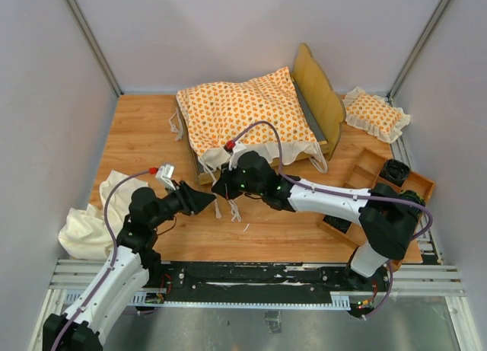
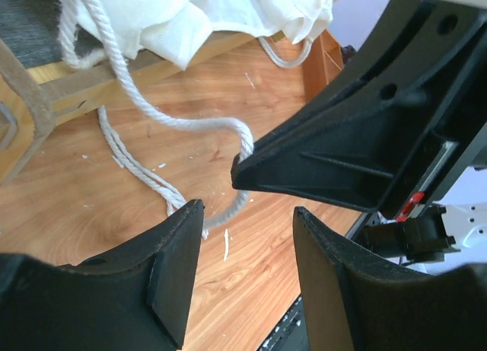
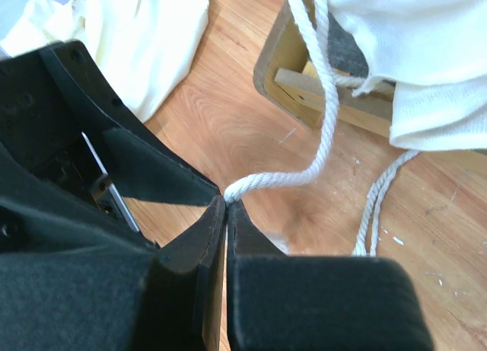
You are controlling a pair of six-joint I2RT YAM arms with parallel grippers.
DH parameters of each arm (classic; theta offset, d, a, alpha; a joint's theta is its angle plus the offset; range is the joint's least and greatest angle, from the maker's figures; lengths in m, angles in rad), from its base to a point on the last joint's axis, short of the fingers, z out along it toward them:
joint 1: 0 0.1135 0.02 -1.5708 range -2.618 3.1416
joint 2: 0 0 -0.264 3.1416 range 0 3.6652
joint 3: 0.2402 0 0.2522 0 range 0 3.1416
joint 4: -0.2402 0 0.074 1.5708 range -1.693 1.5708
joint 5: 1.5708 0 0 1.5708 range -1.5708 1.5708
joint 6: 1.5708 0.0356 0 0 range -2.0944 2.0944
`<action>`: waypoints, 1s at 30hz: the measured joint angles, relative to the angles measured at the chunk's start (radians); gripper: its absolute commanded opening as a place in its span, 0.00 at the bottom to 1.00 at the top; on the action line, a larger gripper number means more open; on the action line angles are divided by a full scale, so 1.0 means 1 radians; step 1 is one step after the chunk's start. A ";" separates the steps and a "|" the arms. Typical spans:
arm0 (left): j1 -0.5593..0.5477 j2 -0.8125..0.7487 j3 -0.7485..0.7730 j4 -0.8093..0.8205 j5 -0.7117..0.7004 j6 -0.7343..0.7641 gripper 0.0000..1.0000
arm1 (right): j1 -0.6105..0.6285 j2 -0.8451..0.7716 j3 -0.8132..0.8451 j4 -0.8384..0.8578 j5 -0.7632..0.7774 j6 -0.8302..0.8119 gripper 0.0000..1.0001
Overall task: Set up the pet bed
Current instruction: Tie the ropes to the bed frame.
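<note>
The pet bed's light-wood frame (image 1: pixel 318 92) stands at the back, with the orange-patterned cushion (image 1: pixel 243 111) lying over it. The cushion's white tie string (image 3: pixel 323 130) hangs down past the frame's front corner (image 3: pixel 283 69) to the floor. My right gripper (image 3: pixel 228 200) is shut partway along that string, just in front of the bed (image 1: pixel 221 187). My left gripper (image 2: pixel 247 210) is open close beside it, nothing between its fingers (image 2: pixel 176 263). The string (image 2: pixel 144 111) loops in the air ahead of the left gripper, and the right gripper's black finger (image 2: pixel 342 157) crosses above it.
A small square orange-patterned pillow (image 1: pixel 374 113) lies at the back right. A wooden compartment tray (image 1: pixel 415 185) with a black object sits on the right. A plain cream cloth (image 1: pixel 87 221) is bunched at the near left. Walls close in on three sides.
</note>
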 measured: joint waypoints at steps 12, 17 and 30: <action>0.000 -0.030 -0.023 0.104 0.033 0.063 0.64 | -0.035 0.008 0.068 0.008 0.010 0.047 0.00; 0.000 -0.005 -0.040 0.186 0.048 0.079 0.65 | -0.037 0.008 0.083 0.040 -0.012 0.096 0.00; 0.000 0.105 -0.046 0.270 0.059 0.142 0.44 | -0.037 0.008 0.066 0.133 -0.014 0.153 0.00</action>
